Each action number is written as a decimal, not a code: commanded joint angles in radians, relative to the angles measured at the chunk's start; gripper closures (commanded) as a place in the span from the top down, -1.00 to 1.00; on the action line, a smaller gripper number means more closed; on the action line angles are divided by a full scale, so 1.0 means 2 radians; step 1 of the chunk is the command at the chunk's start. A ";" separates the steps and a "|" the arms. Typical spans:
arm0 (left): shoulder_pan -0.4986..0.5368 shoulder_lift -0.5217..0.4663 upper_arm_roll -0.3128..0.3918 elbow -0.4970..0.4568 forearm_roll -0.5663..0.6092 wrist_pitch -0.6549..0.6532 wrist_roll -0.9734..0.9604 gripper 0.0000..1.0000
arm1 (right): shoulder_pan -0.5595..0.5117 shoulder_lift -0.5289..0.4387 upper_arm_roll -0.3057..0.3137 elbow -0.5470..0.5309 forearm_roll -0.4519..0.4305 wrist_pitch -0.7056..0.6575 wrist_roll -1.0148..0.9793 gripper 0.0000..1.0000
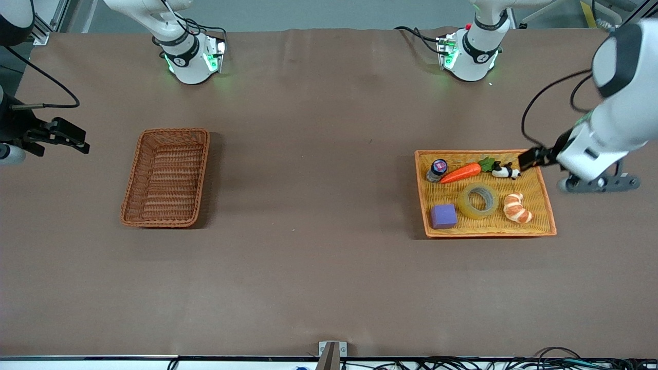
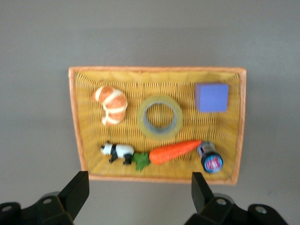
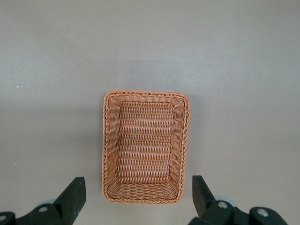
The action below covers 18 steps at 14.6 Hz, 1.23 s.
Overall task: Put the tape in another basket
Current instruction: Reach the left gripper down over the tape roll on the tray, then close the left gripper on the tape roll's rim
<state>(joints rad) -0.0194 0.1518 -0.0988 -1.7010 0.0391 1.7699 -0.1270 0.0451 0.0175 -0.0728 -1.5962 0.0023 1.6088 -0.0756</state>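
Tape (image 2: 160,117) lies in the tray (image 2: 239,140), below the left gripper's (image 2: 139,186) wide-open, empty fingers (image 2: 77,187).

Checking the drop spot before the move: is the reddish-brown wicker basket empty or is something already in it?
Empty. The basket shows only bare weave across its floor in the right wrist view and the front view.

Both end effectors (image 2: 139,194) (image 3: 139,197) raised, open.
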 commanded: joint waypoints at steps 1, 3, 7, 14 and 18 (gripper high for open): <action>0.004 0.057 0.000 0.005 0.008 0.032 0.011 0.94 | -0.009 -0.008 0.006 -0.009 0.000 -0.001 -0.002 1.00; 0.005 0.086 -0.001 -0.015 0.008 0.059 0.013 0.97 | -0.010 -0.008 0.006 -0.009 0.000 -0.001 -0.002 1.00; 0.005 0.107 0.000 -0.095 0.008 0.161 0.014 0.99 | -0.010 -0.008 0.007 -0.008 0.000 -0.001 -0.001 1.00; 0.016 0.143 0.000 -0.130 0.009 0.199 0.014 0.99 | -0.012 -0.007 0.007 -0.010 0.000 -0.004 -0.002 1.00; 0.020 0.163 0.000 -0.128 0.009 0.232 0.015 0.95 | -0.015 -0.007 0.007 -0.010 0.001 -0.002 -0.003 1.00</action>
<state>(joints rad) 0.0132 0.4644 -0.0985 -1.9532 0.0399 2.1849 -0.1126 0.0391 0.0175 -0.0739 -1.5970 0.0023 1.6009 -0.0755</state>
